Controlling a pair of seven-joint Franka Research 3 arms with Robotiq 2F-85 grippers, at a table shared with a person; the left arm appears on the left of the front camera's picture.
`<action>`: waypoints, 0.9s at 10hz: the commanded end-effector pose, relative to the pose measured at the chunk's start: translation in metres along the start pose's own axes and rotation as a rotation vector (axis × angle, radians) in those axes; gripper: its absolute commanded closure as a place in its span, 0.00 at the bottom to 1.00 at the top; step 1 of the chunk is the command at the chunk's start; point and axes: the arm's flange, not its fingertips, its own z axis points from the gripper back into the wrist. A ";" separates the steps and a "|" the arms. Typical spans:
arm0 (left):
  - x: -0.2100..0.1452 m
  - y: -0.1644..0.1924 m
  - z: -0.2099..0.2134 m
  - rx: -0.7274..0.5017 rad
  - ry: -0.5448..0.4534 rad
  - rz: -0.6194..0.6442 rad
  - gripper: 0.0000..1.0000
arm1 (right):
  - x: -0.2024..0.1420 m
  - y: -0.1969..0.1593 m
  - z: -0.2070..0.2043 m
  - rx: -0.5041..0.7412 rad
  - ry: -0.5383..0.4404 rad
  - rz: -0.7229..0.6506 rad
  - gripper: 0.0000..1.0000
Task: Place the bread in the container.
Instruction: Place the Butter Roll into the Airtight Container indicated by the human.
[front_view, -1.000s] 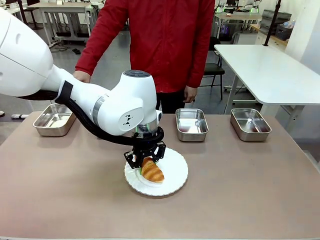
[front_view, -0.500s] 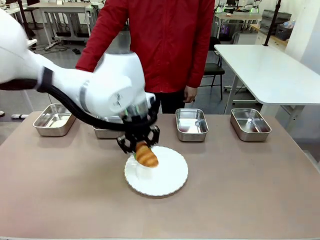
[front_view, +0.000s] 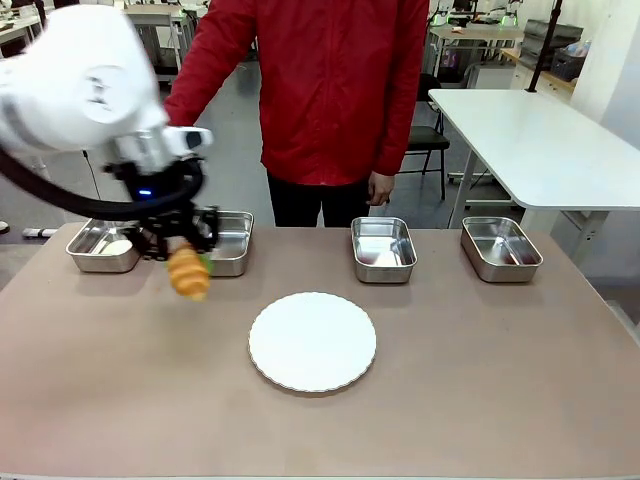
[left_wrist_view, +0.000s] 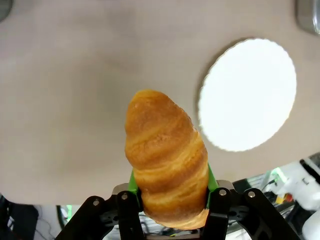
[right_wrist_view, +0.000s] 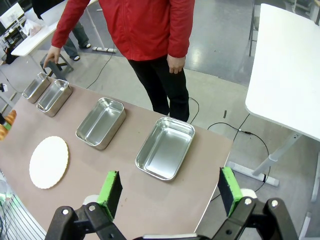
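The bread (front_view: 189, 273), a golden-brown croissant, hangs in the air with my left gripper (front_view: 183, 254) shut on its upper end. It is above the table just in front of the gap between the two leftmost steel containers (front_view: 108, 246) (front_view: 229, 243). In the left wrist view the bread (left_wrist_view: 165, 155) stands between the green pads (left_wrist_view: 132, 183), over bare table. My right gripper (right_wrist_view: 170, 192) is open and holds nothing, high above the table's right end.
A round white plate (front_view: 312, 341) lies bare at mid-table. Two more steel containers (front_view: 383, 248) (front_view: 501, 247) stand at the back right. A person in red stands at the far edge, one hand (right_wrist_view: 50, 56) near the leftmost containers.
My left gripper has lifted the bread off the white plate and carried it left and back toward the leftmost containers. The plate is now bare.
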 end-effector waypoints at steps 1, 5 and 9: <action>-0.009 0.054 0.008 -0.062 -0.025 -0.064 0.49 | 0.001 0.001 0.001 0.006 -0.013 0.002 0.00; -0.003 0.038 0.010 -0.019 -0.014 -0.036 0.49 | 0.001 0.001 0.001 0.006 -0.013 0.002 0.00; 0.032 0.086 0.030 0.074 -0.043 -0.040 0.49 | 0.001 0.001 0.001 0.006 -0.013 0.002 0.00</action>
